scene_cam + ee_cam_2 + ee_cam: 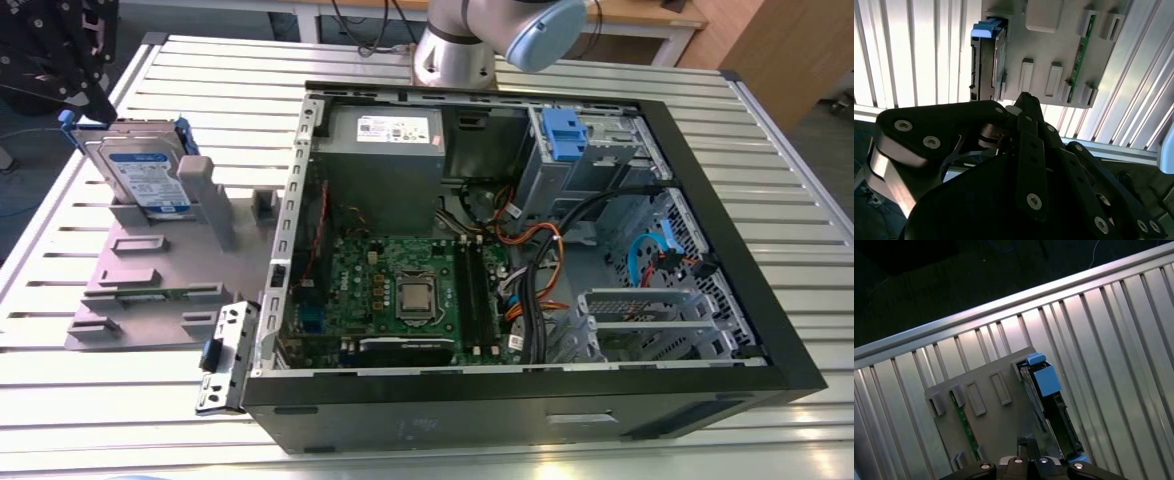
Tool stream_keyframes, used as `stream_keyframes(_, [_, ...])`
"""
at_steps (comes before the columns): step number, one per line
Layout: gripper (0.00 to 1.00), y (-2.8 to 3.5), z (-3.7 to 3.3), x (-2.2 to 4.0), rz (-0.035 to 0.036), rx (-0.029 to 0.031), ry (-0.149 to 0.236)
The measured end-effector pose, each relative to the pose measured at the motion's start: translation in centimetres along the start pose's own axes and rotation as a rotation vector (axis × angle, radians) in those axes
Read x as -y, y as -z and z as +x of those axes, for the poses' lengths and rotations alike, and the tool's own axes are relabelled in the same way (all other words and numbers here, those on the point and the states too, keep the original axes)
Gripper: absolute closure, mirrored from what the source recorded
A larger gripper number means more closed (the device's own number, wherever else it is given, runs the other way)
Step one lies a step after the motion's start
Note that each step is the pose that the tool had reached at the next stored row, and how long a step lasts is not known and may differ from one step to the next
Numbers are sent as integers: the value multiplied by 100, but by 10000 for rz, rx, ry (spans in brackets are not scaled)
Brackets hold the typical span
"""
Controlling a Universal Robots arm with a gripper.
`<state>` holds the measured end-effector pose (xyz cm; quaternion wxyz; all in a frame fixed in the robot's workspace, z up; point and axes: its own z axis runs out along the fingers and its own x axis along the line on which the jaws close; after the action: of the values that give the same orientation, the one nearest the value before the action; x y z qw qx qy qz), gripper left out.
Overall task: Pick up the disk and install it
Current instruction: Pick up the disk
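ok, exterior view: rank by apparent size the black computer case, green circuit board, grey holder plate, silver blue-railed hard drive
1. Black metal computer case, largest.
2. Green circuit board and grey plastic holder plate: about alike, unranked.
3. Silver rectangular disk with blue rails, smallest.

The disk (144, 175) shows silvery metal with blue plastic rails (1046, 380); the ribbed bench (120, 400) is bright, smooth metal.

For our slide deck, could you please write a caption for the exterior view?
The disk stands on edge in a grey holder on the slatted table, beside the open computer case.
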<state>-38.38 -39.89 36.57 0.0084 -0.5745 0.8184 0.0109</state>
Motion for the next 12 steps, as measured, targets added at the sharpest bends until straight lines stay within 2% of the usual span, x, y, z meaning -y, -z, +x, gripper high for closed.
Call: stream_keyframes(12, [89, 0, 0, 0, -7, -8, 324])
